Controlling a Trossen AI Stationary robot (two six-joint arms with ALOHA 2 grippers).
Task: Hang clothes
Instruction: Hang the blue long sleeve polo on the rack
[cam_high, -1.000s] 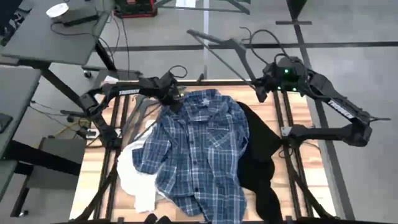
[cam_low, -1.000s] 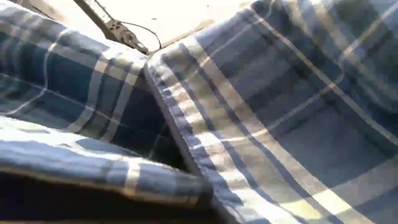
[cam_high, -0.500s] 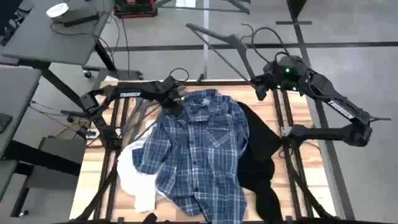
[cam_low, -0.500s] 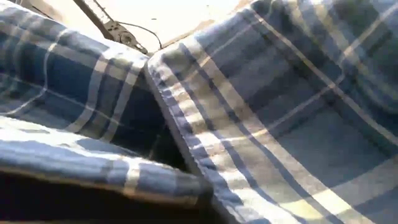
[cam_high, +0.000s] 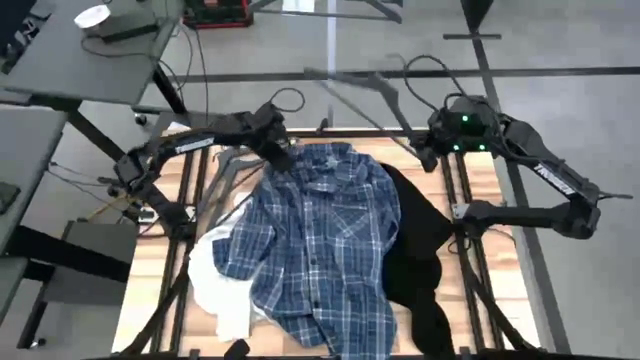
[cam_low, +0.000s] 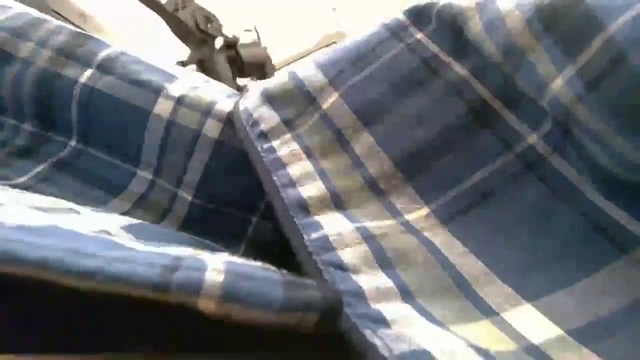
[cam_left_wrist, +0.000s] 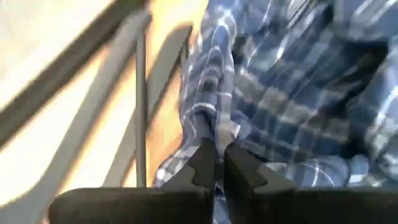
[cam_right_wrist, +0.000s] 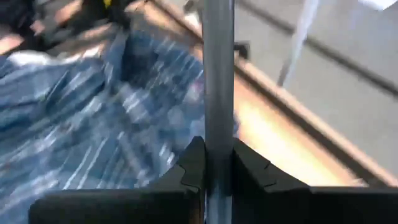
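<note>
Three garments lie heaped on the worktop (cam_high: 150, 270): in the high view the plaid shirt (cam_high: 320, 240) is spread at centre, over the white top (cam_high: 222, 290) at lower left and the black top (cam_high: 420, 260) at lower right. Farther up the frame, at the shirt's collar end, the left claw (cam_high: 283, 158) is pinched shut on a fold of plaid — its wrist view shows the cloth bunched between the tips. At upper right the right claw (cam_high: 428, 158) is clamped on a thin grey hanger (cam_high: 365, 95), held over the worktop's far edge.

The step in hand looks like the first grasp of the shirt, collar side, with the hanger held ready. Next, I judge, the collar must be lifted and opened enough for a hanger arm to slide inside — a firm pinch matters, since limp cloth slips.

A second ago the left claw stood wide beside the collar; it has since closed, and the hanger has tilted slightly.
</note>
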